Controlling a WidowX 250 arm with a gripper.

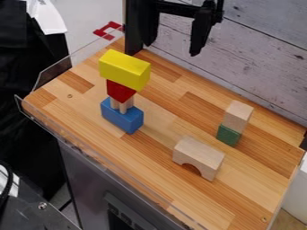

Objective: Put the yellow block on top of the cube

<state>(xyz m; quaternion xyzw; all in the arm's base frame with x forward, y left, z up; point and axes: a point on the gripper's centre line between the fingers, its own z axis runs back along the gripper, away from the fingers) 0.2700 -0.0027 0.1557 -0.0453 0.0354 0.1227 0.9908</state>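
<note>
A black gripper is hanging above the far side of a wooden tabletop, its fingers standing wide apart and gripping nothing. A yellow block is resting lengthwise atop a red block, which light wooden pegs are propping above a blue block. To the right, a plain wooden block is sitting on a green block, near a wooden arch block.

You had one fixed camera, set above the table, angled down at a slant across its top, facing the plank wall behind, close enough that the table filled much of your view, its nearest corner cropped.
</note>
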